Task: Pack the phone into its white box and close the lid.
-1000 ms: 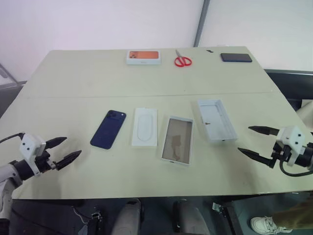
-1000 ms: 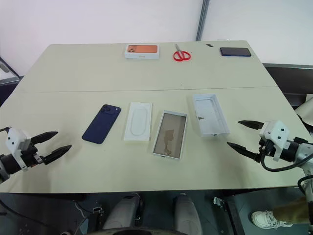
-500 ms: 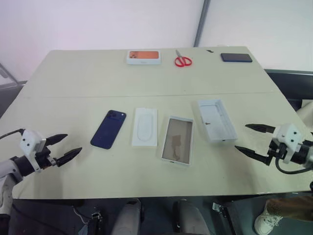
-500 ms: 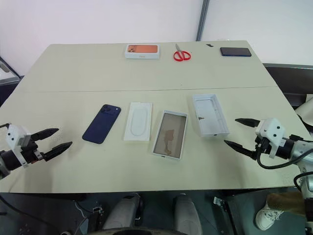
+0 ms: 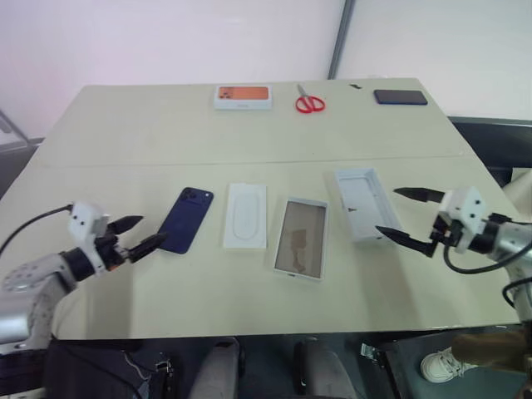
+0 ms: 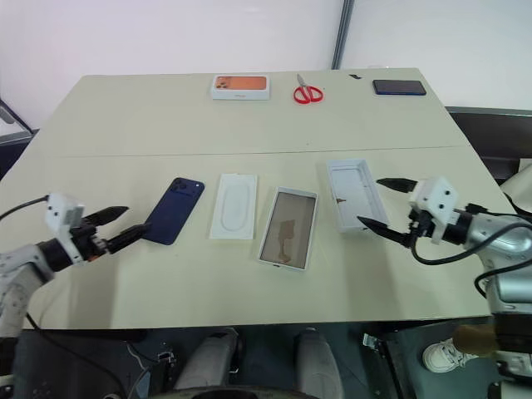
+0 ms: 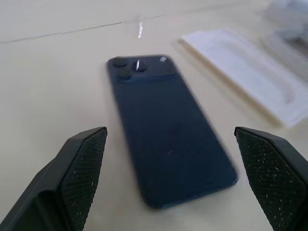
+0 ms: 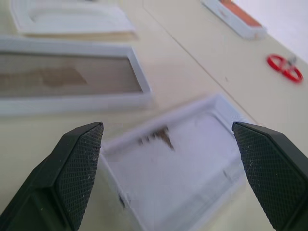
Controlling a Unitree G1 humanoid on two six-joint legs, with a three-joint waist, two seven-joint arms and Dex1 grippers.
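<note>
The left end effector [image 5: 135,235] stands fully open with nothing held, its two black fingers spread just off the near short edge of the phone [image 5: 184,219]. In the left wrist view the phone [image 7: 163,125] lies back-up between the fingertips [image 7: 84,159], apart from both; its camera cluster is at the far end. The left arm reaches in low from the worktop's left front, pointing forward and toward the centre.

The right end effector [image 5: 402,214] is likewise wide open and empty. Its fingers sit at the right long wall of the lid [image 5: 366,202], which lies open side up; whether the near fingertip touches that wall cannot be told. In the right wrist view the lid [image 8: 178,159] is blurred, and dark marks on its inner floor cannot be identified. The right arm comes in from the right edge, pointing toward the centre.

The white box [image 5: 301,237], tan floor up, lies between the lid and a flat white insert card [image 5: 247,215]. At the far edge of the worktop [image 5: 125,133] lie a white box picturing an orange phone [image 5: 244,96], red scissors [image 5: 311,102] and a black phone [image 5: 401,96].
</note>
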